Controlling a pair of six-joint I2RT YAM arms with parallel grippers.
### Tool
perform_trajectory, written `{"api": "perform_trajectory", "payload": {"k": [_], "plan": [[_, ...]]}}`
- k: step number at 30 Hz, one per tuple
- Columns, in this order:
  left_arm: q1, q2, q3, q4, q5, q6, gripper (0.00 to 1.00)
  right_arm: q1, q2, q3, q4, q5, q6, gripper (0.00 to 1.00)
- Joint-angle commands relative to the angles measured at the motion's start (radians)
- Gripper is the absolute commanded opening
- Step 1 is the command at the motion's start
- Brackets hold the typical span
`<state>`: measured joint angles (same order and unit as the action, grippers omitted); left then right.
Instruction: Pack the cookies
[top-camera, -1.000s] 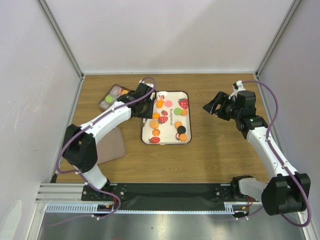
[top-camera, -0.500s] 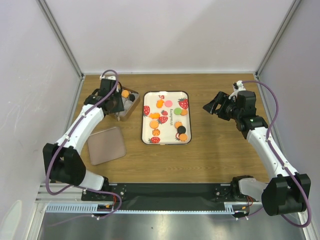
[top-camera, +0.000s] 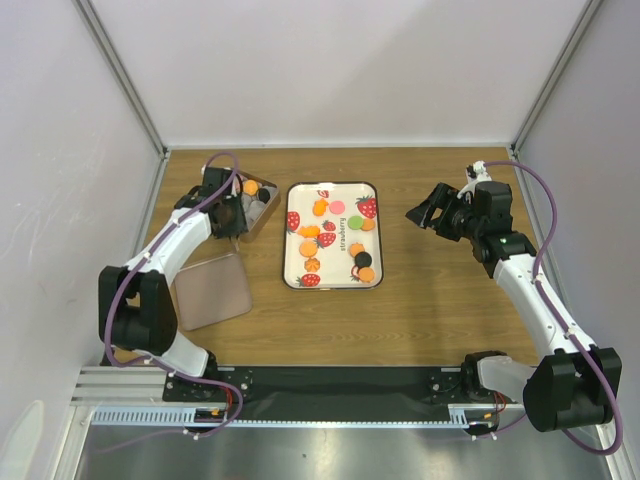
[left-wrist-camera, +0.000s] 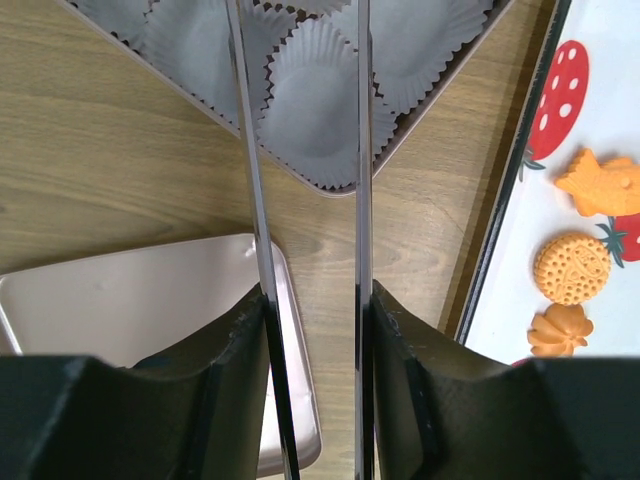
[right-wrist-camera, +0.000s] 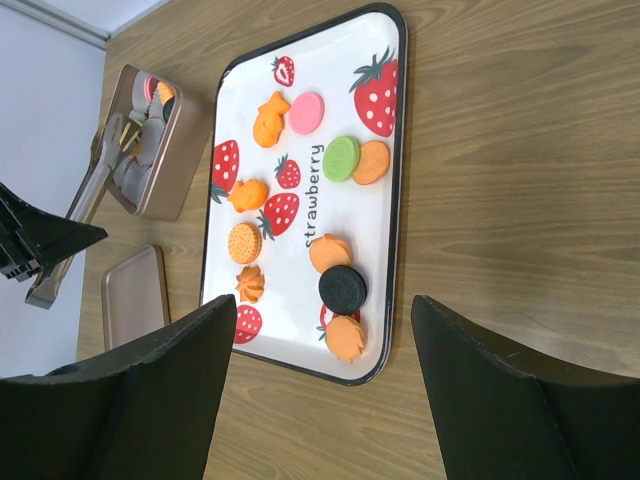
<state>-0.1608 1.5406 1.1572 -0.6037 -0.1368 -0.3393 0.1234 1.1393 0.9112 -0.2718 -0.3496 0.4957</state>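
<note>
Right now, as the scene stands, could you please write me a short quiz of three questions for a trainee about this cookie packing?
1. True or false: the right fingers are closed on a cookie.
2. Which colour is most common among the cookies on the strawberry tray? A) orange B) pink C) black
3. Fill in: the left fingers grip a pair of metal ____.
Key: 1. False; the right fingers stand open and empty, to the right of the strawberry tray. 2. A. 3. tongs.
</note>
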Motion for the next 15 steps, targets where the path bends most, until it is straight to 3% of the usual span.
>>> {"api": "perform_trajectory", "payload": {"k": [1,15], "plan": [[0.006,0.000,0.006,0.059,0.017,0.011,0.44,0.002,-0.018,0.020,0.022,-0.012,-0.014,0.77],[0.006,0.009,-0.021,0.078,0.025,0.000,0.49,0.004,-0.016,0.020,0.023,-0.012,-0.011,0.77]]}}
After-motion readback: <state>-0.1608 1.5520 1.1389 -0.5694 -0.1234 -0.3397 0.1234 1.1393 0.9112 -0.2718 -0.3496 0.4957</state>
